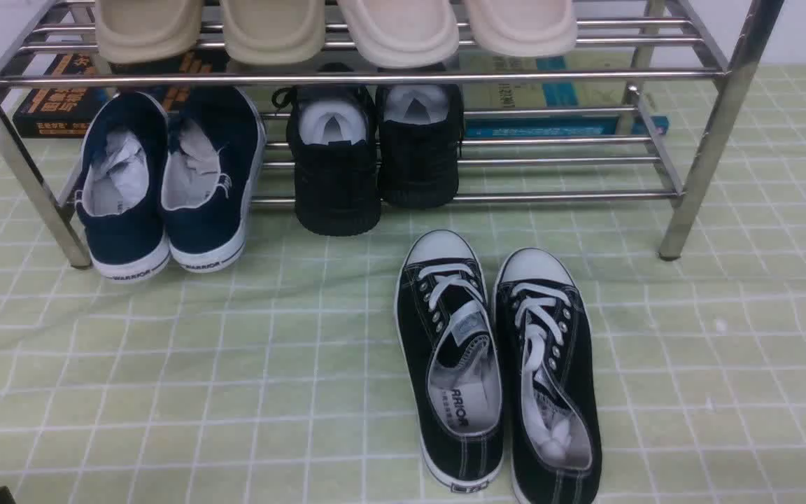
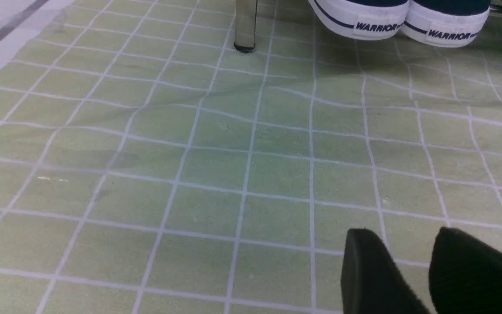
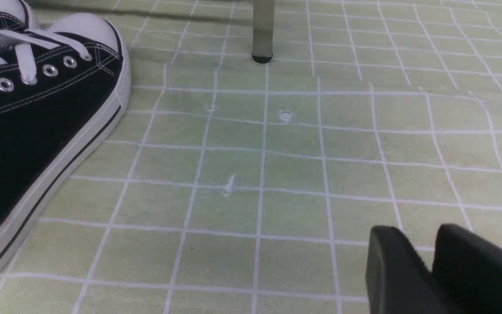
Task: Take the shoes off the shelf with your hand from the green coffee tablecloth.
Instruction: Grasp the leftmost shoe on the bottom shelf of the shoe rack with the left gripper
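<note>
Landmark: shoe rack [image 1: 368,77], chrome tubes, two tiers, its angled legs standing on the pale green cloth [image 1: 186,392]. White grid lines on cloth; slight wrinkles run in front of the rack.

Task pair: navy slip-on sneakers [image 1: 165,182], on the lower tier of the rack, at its left end. Side by side, toes toward the rear of the rack, white heels jutting out past its front bar. Heel bands read WARRIOR in the front and left wrist views. White paper stuffing visible in the openings.

Also on the rack's lower tier: all-black sneakers [image 1: 375,168], just right of the navy pair, heels forward. On its upper tier: two beige clogs [image 1: 273,31] toward the left and two pale pink clogs [image 1: 403,31] right of them, all cut off by the front view's edge.

In front of the rack, right of its middle: black lace-up sneakers [image 1: 501,378] lying on the cloth, white toe caps toward the rack, pair side by side. Behind the rack's front bars: dark books [image 1: 53,112] at the left and yellow-and-blue books [image 1: 550,105] toward the right, partly hidden by tubes.

Left fingers [image 2: 366,266]: apart, nothing between them, over the cloth in front of the rack's left end. Right fingers [image 3: 392,266]: tips apart by a narrower gap, nothing held, over the cloth in front of the rack's right end. Both sets clear of the rack and of every shoe.
</note>
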